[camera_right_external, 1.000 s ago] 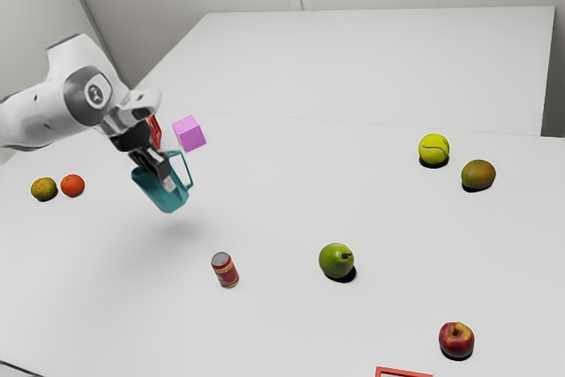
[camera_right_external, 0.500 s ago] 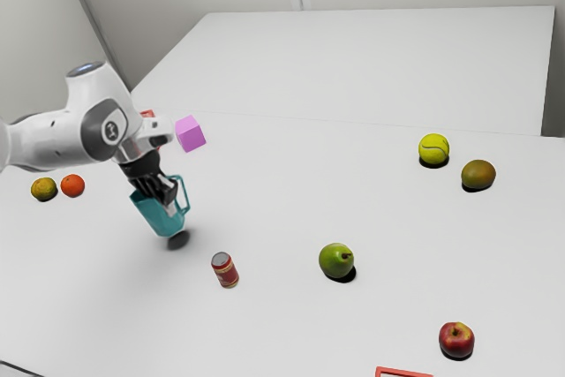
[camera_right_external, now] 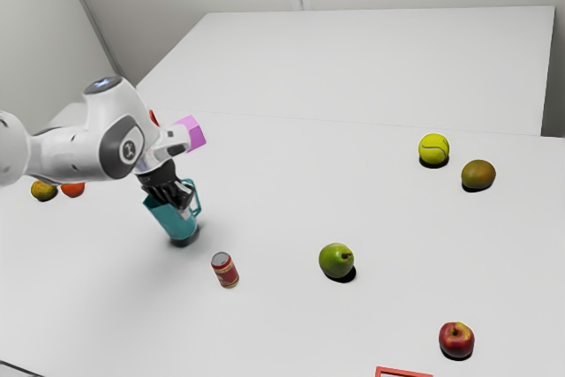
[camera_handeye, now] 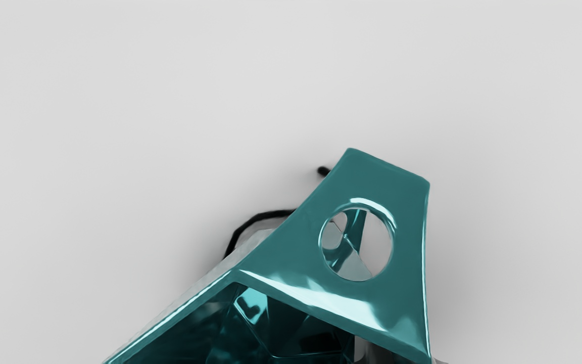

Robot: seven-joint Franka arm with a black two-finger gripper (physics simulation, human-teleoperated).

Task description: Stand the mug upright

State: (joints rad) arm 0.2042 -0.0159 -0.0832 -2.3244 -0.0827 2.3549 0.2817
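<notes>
Right under the gripper: teal mug, wall pinched between nearly closed jaws. Long axis leans, base toward exterior view's right; can't tell if it touches the table. Righting likely needs rim swung toward exterior view's right.

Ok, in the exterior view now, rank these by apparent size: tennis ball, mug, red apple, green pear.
1. Teal mug, clearly largest even partly covered.
2. Green pear and red apple: too alike to rank.
3. Tennis ball, slightly smaller, but it lies farther from the camera than those two fruits.
</notes>
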